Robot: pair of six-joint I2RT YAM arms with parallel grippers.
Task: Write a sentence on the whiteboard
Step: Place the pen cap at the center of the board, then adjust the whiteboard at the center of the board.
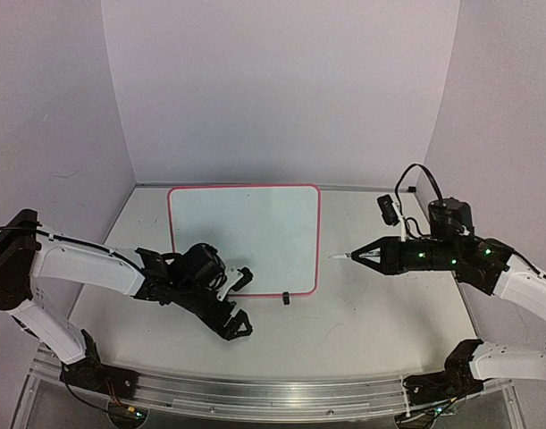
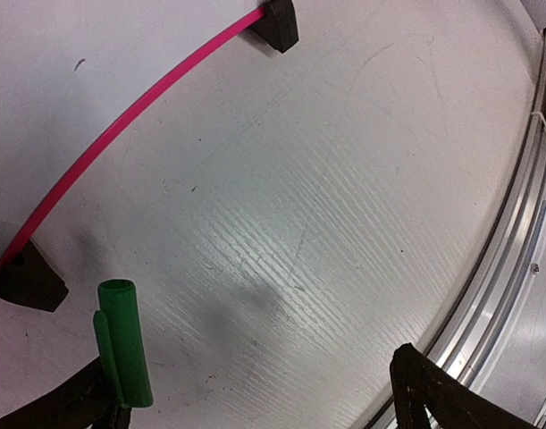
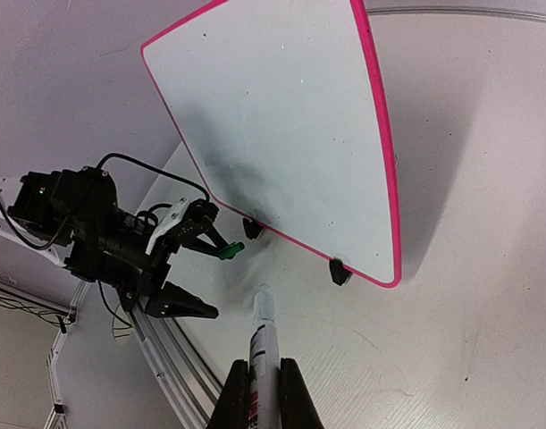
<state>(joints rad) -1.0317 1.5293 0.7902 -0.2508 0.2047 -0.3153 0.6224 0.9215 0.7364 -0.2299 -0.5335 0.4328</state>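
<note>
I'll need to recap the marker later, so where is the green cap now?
Left wrist view, lower left: the green cap sits beside one finger of the open left gripper, just off the near edge of the whiteboard.

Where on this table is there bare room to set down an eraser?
Free: table between whiteboard frame, front rail and right arm. Crowded: the board's near-left corner, at the open left end effector and green cap; its right side, by the right end effector holding a marker.
</note>
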